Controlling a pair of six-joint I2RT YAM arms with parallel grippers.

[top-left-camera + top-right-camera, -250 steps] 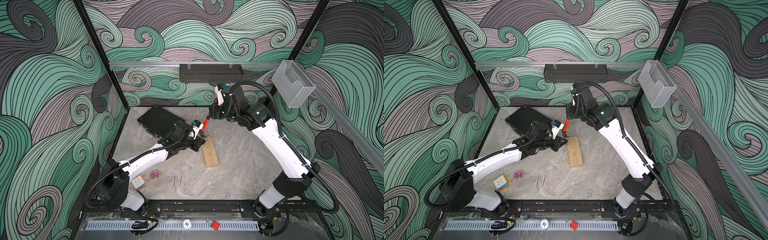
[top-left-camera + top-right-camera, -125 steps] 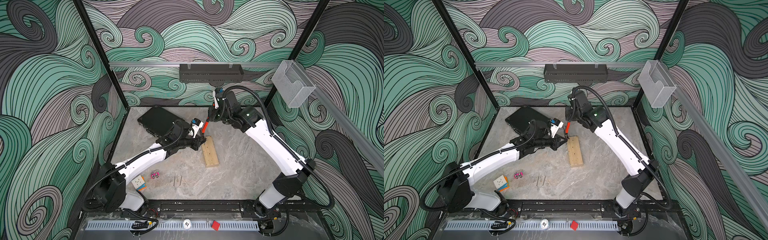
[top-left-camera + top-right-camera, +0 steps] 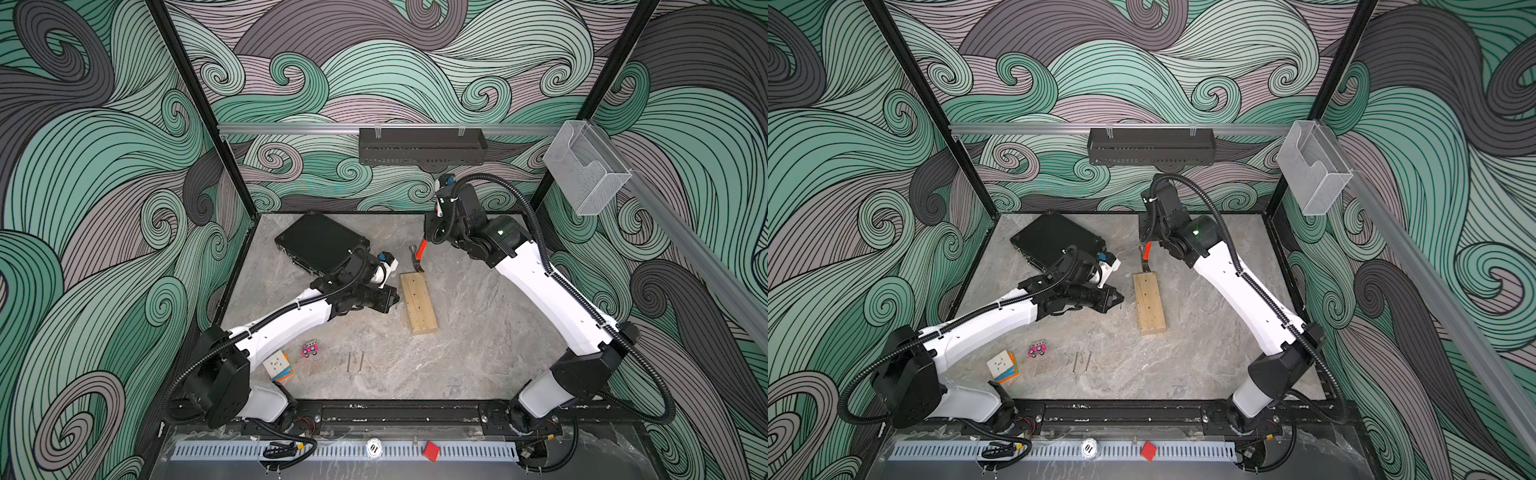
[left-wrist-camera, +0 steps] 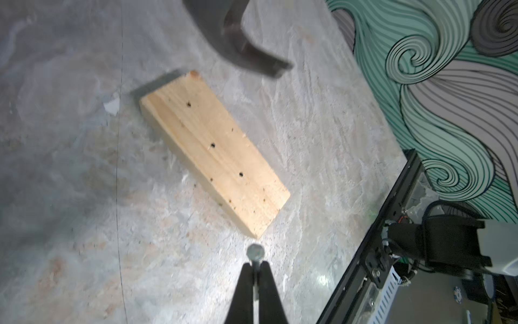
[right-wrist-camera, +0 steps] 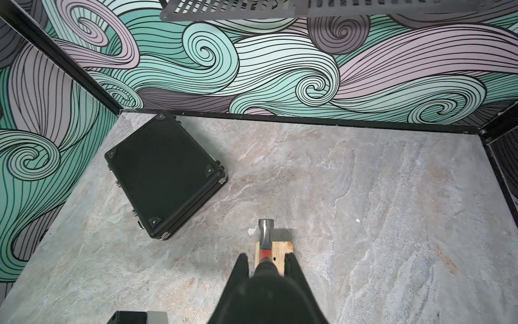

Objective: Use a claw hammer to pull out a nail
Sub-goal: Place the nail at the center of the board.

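two grips, both tight: right gripper (image 5: 266,257) clamps the claw hammer (image 3: 417,260) mid-frame, over the upper end of the wood block (image 3: 419,303); left gripper (image 4: 254,265) pinches a nail (image 4: 255,251) (seemingly freed). carry the nail off first.

Both top views bright, evenly lit from above, sharp; shadows soft and faint on the table (image 3: 478,332); left wrist view softer, claw hammer (image 4: 244,47) head smeared by blur, white glare patches on tabletop; right wrist view crisp, right gripper (image 5: 266,256) near lens dark, unfocused.
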